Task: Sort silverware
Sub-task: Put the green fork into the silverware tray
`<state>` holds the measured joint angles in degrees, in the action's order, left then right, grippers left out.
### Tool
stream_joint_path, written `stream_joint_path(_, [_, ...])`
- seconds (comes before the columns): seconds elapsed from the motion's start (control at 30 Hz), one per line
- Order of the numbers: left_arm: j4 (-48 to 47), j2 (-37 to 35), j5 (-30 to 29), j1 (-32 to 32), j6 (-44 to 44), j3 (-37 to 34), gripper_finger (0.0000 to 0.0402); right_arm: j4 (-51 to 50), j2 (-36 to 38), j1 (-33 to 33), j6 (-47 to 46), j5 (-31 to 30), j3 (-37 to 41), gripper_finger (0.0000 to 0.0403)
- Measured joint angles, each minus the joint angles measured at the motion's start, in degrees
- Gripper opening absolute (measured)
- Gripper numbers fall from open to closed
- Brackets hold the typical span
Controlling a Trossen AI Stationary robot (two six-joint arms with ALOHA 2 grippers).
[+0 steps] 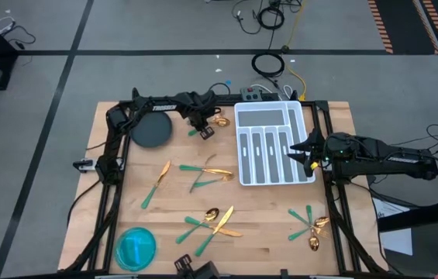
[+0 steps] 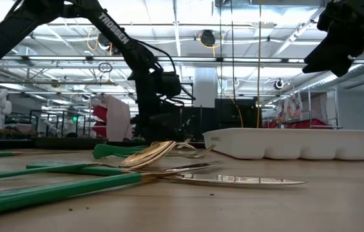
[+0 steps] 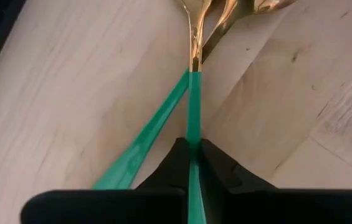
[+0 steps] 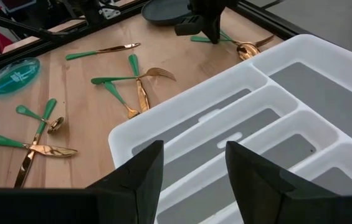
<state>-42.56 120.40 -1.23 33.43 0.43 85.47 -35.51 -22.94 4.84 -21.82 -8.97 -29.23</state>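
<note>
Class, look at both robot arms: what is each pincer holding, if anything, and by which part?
The left pincer is shut on a utensil, gripping its green handle. The right pincer is open above the white tray, holding nothing.

The left arm reaches across the far side of the table toward 12 o'clock. Its left gripper (image 1: 205, 128) is down low at the wood, and its two dark fingers (image 3: 216, 165) are pinched tight (a thin green handle (image 3: 193, 124) is squeezed between them). The right arm comes in from 3 o'clock and stays up in the air. The right gripper (image 4: 191, 163) hangs there with its fingers apart, holding nothing.
</note>
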Motion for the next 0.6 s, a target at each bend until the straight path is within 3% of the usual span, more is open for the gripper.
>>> stream_joint_path(0.6, [-9.5,-0.4,0.2,-0.6,0.0,10.4,0.0015,-0.3,0.0,0.0,0.2,0.0,0.0,0.0167])
